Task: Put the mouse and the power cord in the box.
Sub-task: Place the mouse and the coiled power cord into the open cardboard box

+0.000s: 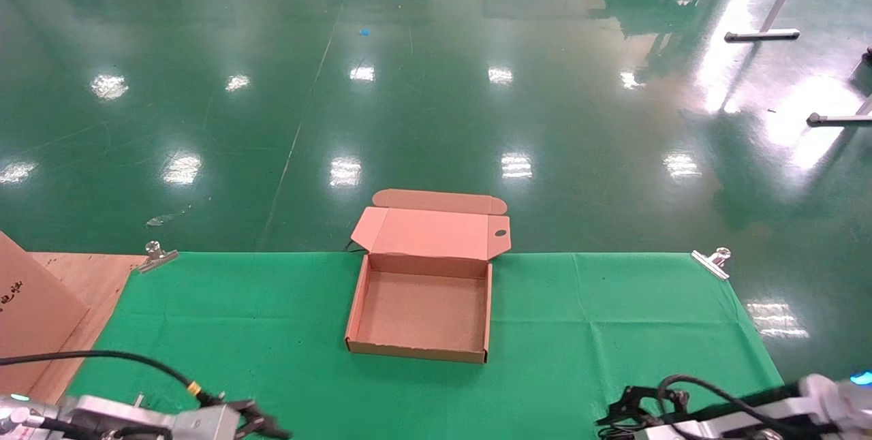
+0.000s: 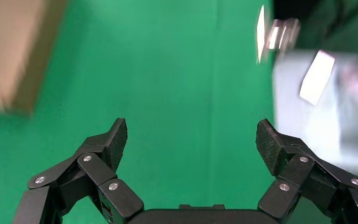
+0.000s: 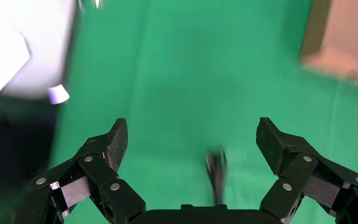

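The box [image 1: 422, 304] is sitting open at centre frame on the green cloth [image 1: 613, 331]. The left gripper [image 2: 191, 140] at lower left and the right gripper [image 3: 191, 140] at lower right are both gaping wide, holding nothing.

The box [image 1: 422, 304] sits open on the green cloth [image 1: 613, 331], roughly midway across it, its brown tray bare inside. Its hinged lid stands back past the far wall, the tuck flap at the far edge and a small oval hole near the lid's right corner. The left gripper [image 1: 262, 423] hangs low at the near left of the cloth, the right gripper [image 1: 623, 416] low at the near right, both well apart from the box. A metal clip [image 1: 155, 254] pins the cloth's far left corner, a second clip [image 1: 713, 260] the far right. A brown carton [image 1: 30, 317] stands on bare wood to the left, and glossy green floor [image 1: 436, 86] lies beyond
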